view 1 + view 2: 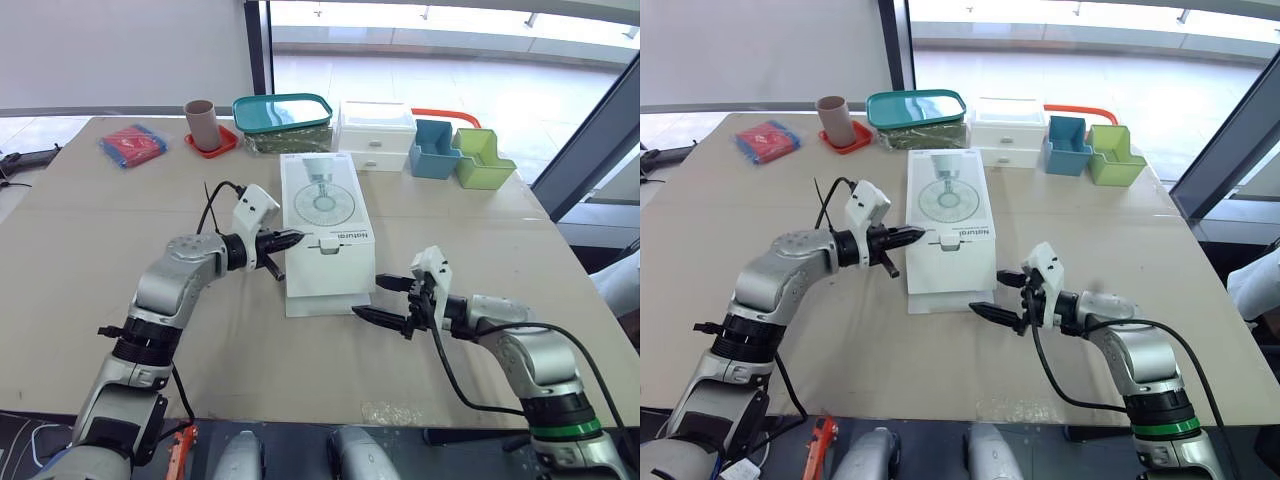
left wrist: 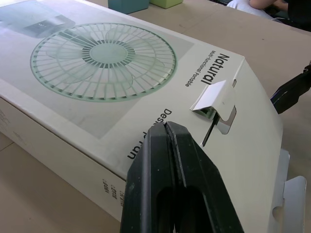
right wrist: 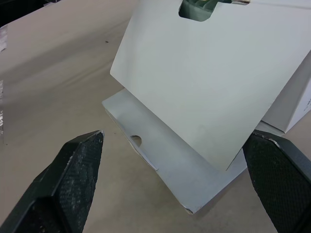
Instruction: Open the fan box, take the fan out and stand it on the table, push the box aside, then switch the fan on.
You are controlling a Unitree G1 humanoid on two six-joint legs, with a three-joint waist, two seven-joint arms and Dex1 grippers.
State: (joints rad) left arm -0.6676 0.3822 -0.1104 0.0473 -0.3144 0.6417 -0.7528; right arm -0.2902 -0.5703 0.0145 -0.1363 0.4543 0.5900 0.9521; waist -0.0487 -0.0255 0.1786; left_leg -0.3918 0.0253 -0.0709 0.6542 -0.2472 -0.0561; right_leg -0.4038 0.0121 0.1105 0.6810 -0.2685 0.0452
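The white fan box point(image 1: 325, 225), printed with a fan picture, lies flat in the middle of the table. Its near end flap point(image 3: 209, 73) is loose, and a tuck flap point(image 3: 155, 155) lies on the table in front. A small tab point(image 2: 212, 96) stands up on the box top. My left gripper point(image 1: 293, 238) is shut with nothing in it, its tips point(image 2: 167, 126) at the box's left top edge. My right gripper point(image 1: 368, 297) is open just off the box's near right corner, its fingers point(image 3: 73, 179) spread wide before the loose flap.
Along the far edge stand a pink cup on a red coaster point(image 1: 203, 125), a teal-lidded container point(image 1: 283, 115), a white drawer unit point(image 1: 375, 135), and blue point(image 1: 433, 150) and green point(image 1: 482, 158) organisers. A red and blue packet point(image 1: 132, 144) lies far left.
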